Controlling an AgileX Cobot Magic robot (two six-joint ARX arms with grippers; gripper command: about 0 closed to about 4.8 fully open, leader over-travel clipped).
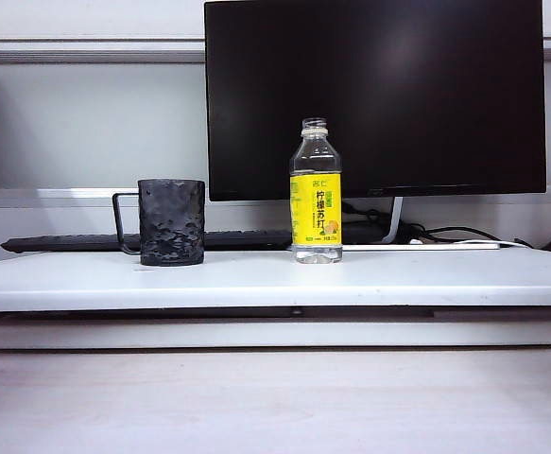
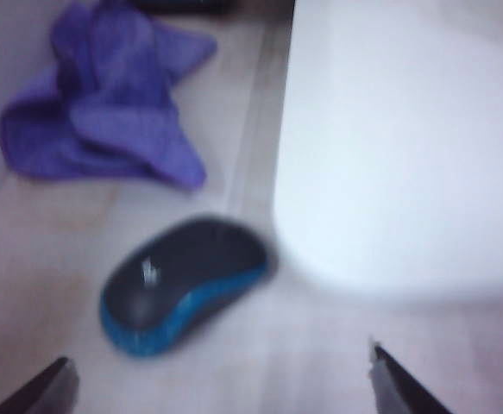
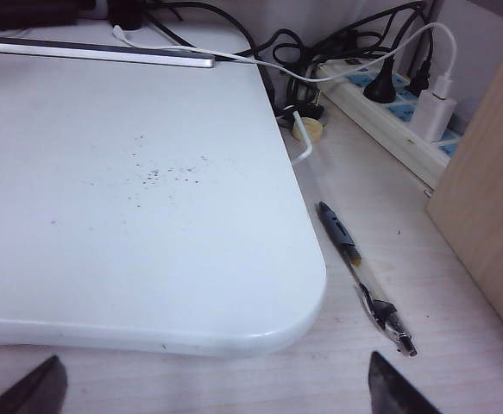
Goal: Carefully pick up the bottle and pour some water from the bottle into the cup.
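Clear plastic bottle (image 1: pixel 316 194) uncapped, upright right of cup (image 1: pixel 171 221) | left gripper (image 2: pixel 221 379), right gripper (image 3: pixel 212 379): jaws wide, empty, near desk (image 1: pixel 256 284) edge, pre-approach.

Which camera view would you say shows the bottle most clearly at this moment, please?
The exterior view: the bottle stands upright and uncapped on the white shelf, right of the cup. Neither wrist view shows it; the open left gripper and open right gripper face desk clutter.

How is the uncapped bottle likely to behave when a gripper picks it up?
The bottle looks tall and narrow, so a sideways nudge may tip it. Its thin clear plastic probably flexes under a squeeze, and with no cap, water could spill. Its label may give better grip than bare plastic.
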